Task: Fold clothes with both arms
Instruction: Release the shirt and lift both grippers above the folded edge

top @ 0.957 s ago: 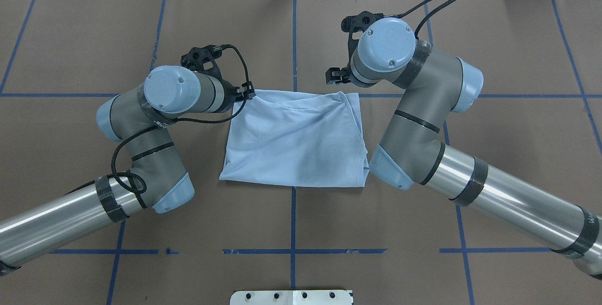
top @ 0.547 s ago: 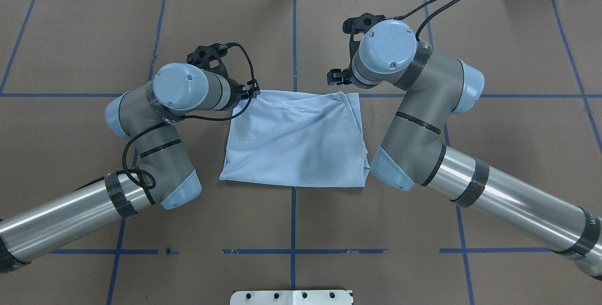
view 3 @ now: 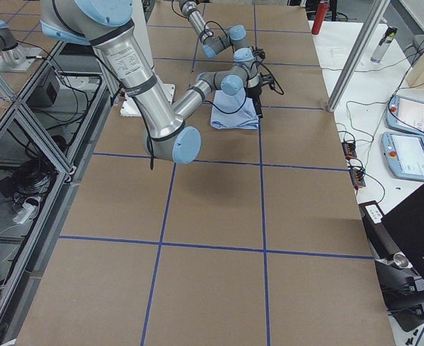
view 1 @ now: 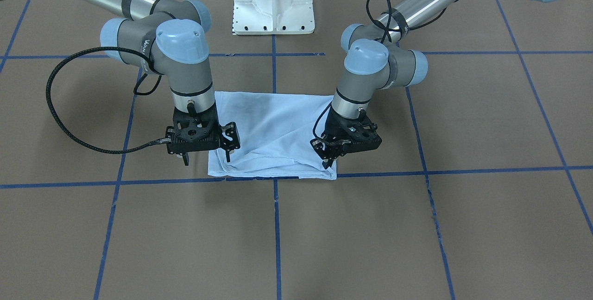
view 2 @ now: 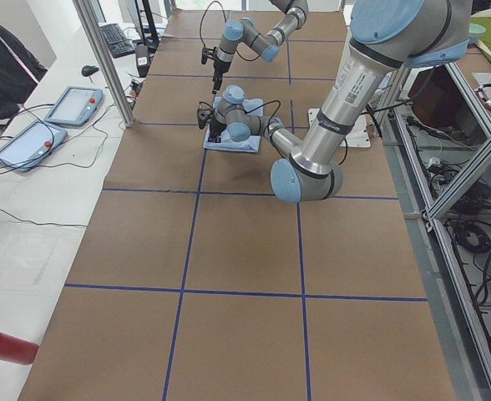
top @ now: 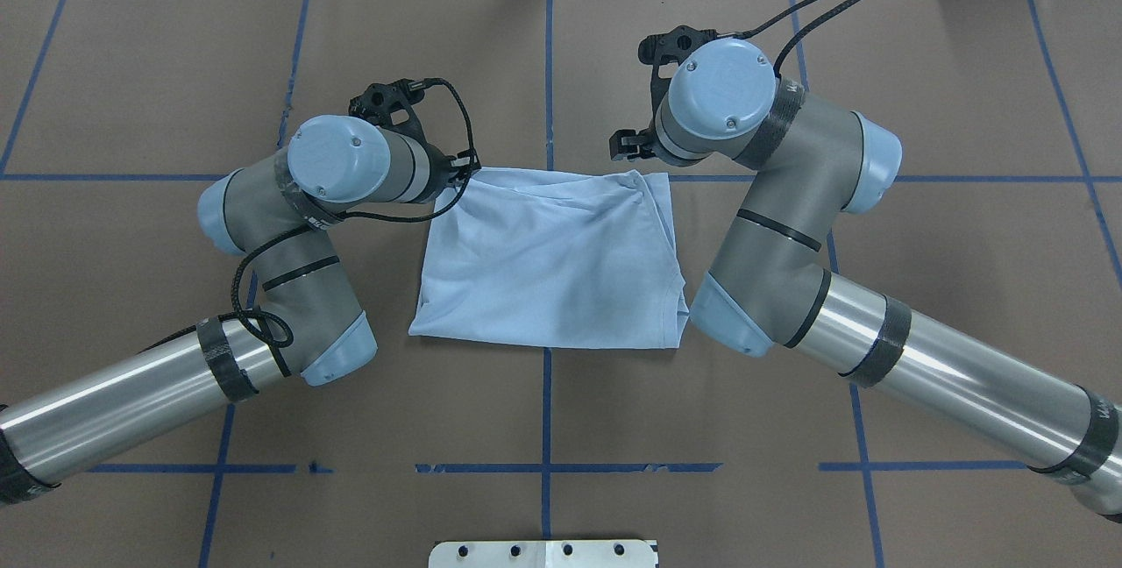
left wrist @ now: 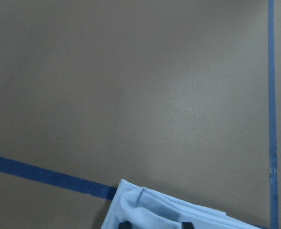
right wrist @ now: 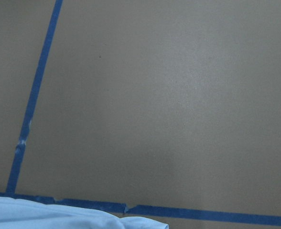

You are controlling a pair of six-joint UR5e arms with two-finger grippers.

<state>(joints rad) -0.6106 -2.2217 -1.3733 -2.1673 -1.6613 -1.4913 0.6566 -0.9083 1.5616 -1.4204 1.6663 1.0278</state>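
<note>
- Front view: the shirt (view 1: 273, 128) lies folded flat mid-table, and its edge farthest from the robot runs along a tape line (view 1: 139, 182). The right gripper (view 1: 206, 157) hovers spread wide at one far corner, with one finger over cloth and one over bare table (view 1: 417, 226). Closing like that, it may catch only the top layer, or nothing.
- Same view: the left gripper (view 1: 328, 159) sits at the other far corner with its fingers narrow. If one side grips first, the fold could skew.
- Overhead: the arms (top: 771, 226) hide most of both claws. The shirt's layers are staggered on the right side and could slide apart when lifted.
- Side views: too small to judge either claw.
- Left wrist view: two fingertips (left wrist: 125, 225) flank a bunched corner. I cannot tell whether it is pinched, and a thin bite may slip.
- Right wrist view: no fingers show, only the shirt's edge, so the close may miss.
</note>
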